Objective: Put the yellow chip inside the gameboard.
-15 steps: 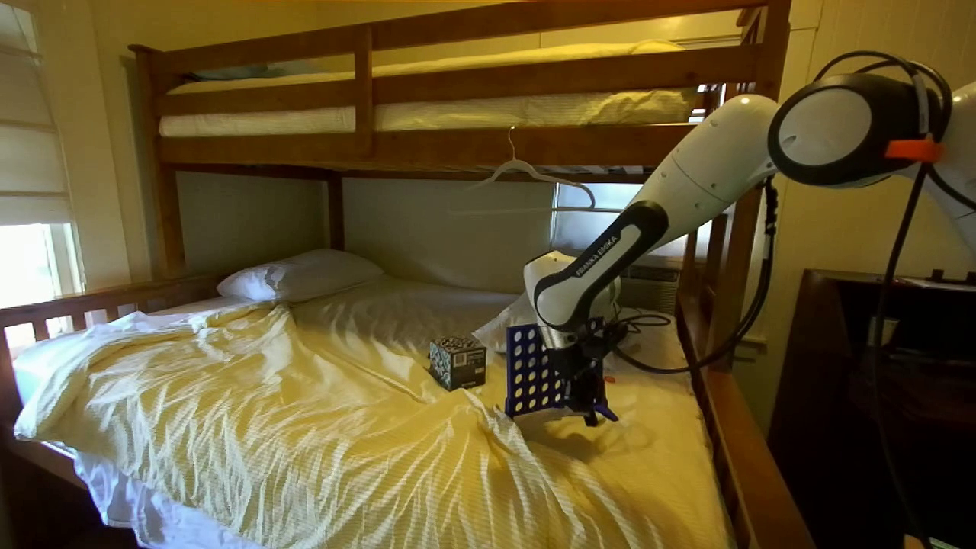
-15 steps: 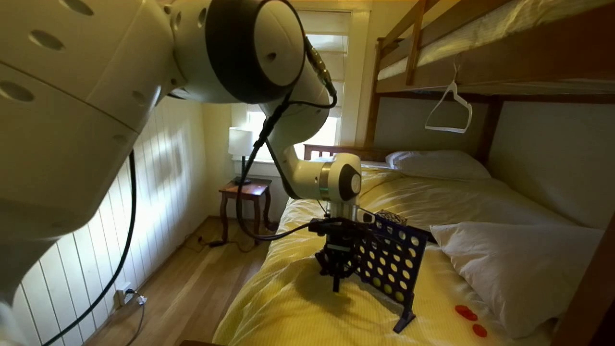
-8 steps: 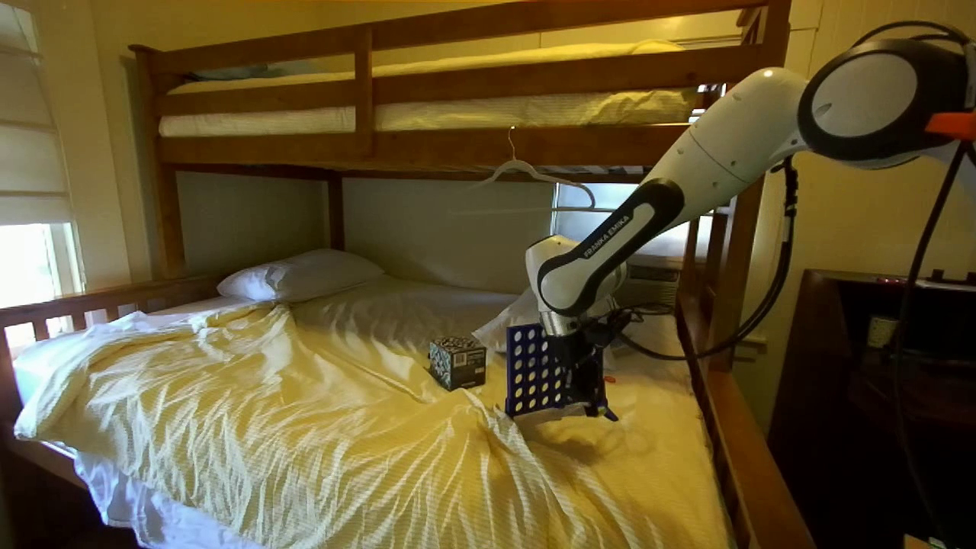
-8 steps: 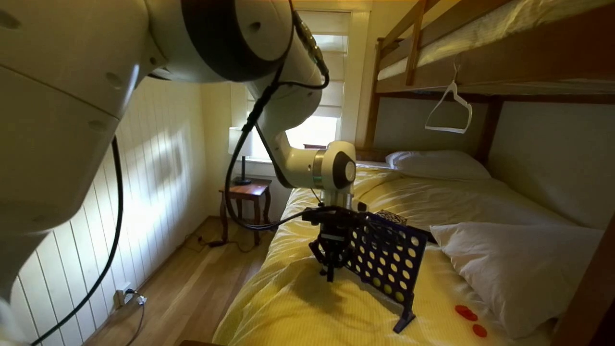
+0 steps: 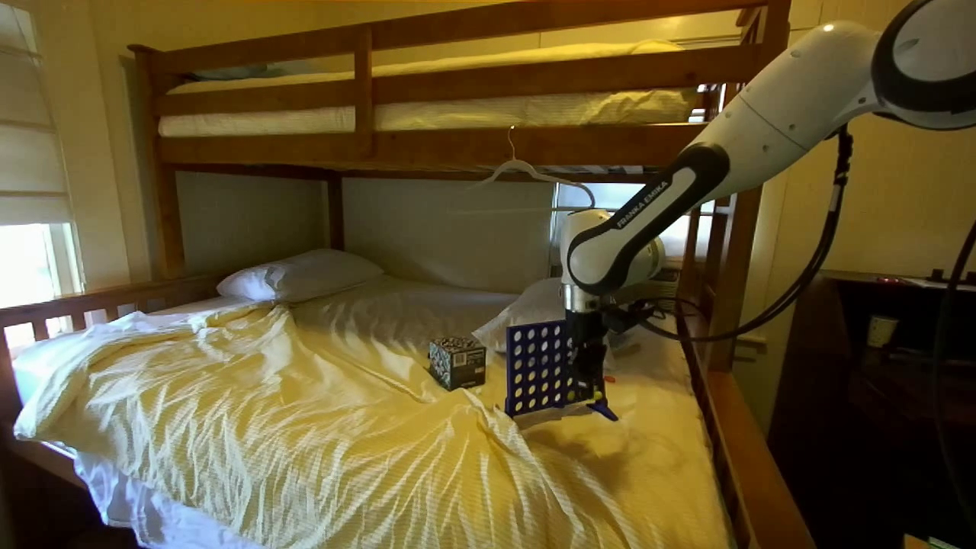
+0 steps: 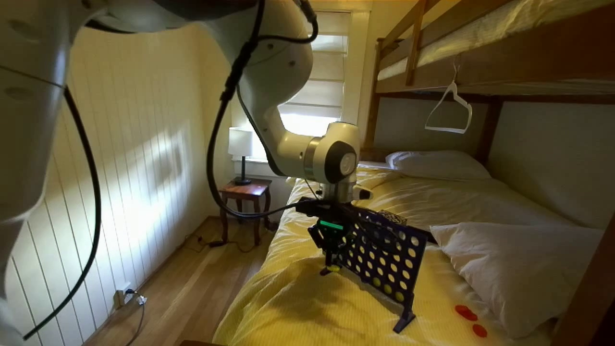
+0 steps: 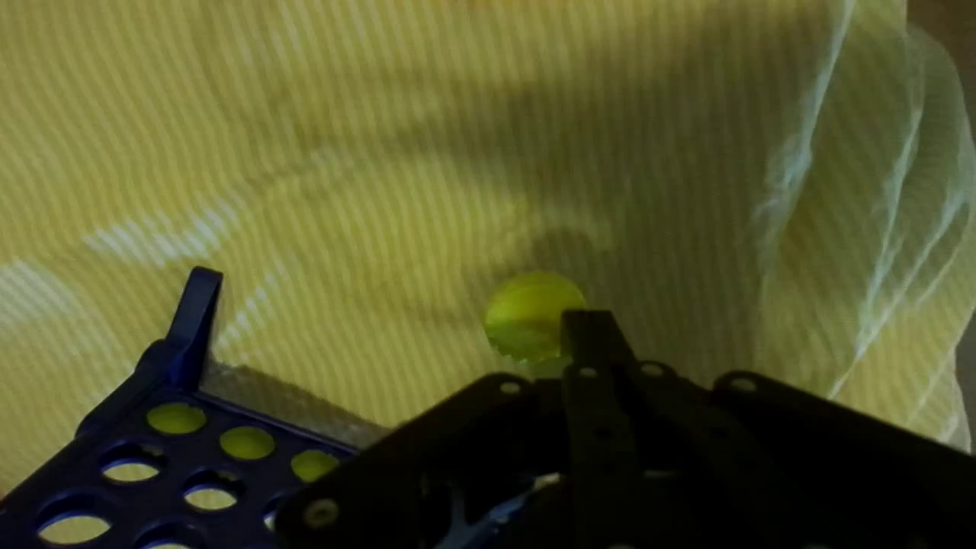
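- The black two-fingered hand (image 7: 587, 328) is closed, gripping a round yellow plastic chip (image 7: 531, 315) that seems to jut out nearly level.
- Just beside it stands the upright dark-blue, round-holed gameboard (image 6: 388, 263); the chip probably needs turning edge-down.

In an exterior view the board (image 6: 389, 259) stands on the bed (image 6: 355, 317), 3 chips (image 6: 399, 296) in its bottom row, the box (image 6: 393, 217) behind, a pillow (image 6: 519, 269) and loose discs (image 6: 479, 330) to its right; in the wrist view the chip (image 7: 526, 316) in the jaws sits right of it.
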{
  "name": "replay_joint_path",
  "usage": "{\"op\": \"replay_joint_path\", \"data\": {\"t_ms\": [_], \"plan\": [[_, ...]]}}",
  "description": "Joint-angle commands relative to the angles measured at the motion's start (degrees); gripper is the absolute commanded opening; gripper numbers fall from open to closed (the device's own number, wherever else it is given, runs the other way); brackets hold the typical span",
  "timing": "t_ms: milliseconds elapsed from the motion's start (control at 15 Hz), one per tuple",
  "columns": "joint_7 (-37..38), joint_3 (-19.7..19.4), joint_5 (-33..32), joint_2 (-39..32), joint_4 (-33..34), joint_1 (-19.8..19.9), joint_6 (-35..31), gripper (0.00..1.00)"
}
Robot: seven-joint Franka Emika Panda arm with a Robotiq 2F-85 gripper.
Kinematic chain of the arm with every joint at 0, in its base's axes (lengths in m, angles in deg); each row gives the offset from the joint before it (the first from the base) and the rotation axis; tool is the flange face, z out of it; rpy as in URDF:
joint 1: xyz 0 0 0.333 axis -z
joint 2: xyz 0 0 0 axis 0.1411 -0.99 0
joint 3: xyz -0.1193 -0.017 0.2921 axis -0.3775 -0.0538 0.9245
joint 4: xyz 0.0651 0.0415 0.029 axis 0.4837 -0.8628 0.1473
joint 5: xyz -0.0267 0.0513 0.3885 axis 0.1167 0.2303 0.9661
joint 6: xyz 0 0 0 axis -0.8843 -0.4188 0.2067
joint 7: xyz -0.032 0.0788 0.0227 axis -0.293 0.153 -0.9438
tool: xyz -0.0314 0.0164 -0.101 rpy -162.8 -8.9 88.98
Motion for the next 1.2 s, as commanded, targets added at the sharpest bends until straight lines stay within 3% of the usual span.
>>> {"op": "replay_joint_path", "data": {"t_ms": [0, 267, 533, 800, 1067, 1133], "plan": [[-1.8, 0.6, 7.1, 6.2, -7.3, 1.7, -10.5, 0.0], [-2.6, 0.7, 12.9, 8.3, -10.7, 2.2, -24.3, 0.0], [-4.3, 1.9, 15.8, 7.8, -14.1, 2.1, -43.1, 0.0], [-6.1, 8.8, 18.4, 6.8, -17.5, 5.6, -60.2, 0.0], [1.0, 14.5, 11.3, 5.4, -20.4, 10.4, -72.3, 0.0], [0.9, 7.4, 11.8, 6.0, -18.9, 3.4, -67.9, 0.01]]}}
